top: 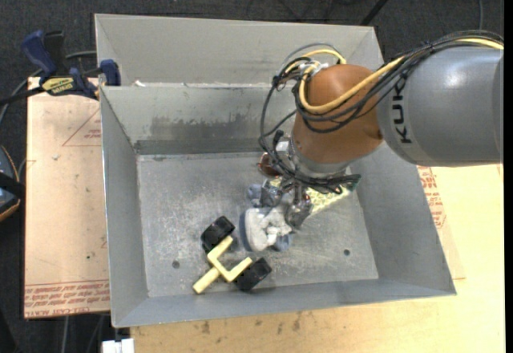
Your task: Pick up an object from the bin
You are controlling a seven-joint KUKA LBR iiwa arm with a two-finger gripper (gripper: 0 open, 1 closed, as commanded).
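My gripper point(288, 205) reaches down into the middle of the bin, just under the orange cover. Its fingers sit over a pale grey-white lumpy thing with bluish parts point(263, 229); I cannot make out whether they close on it. To the lower left lies a cream-coloured plastic piece with black blocks on its ends point(228, 261). A flat yellowish-green patterned piece point(330, 197) pokes out to the right of the gripper, partly hidden by the arm.
The arm and its cables cover the bin's right centre. Bare grey floor spreads over the left half and the front right corner of the bin. The sloped walls rise on every side.
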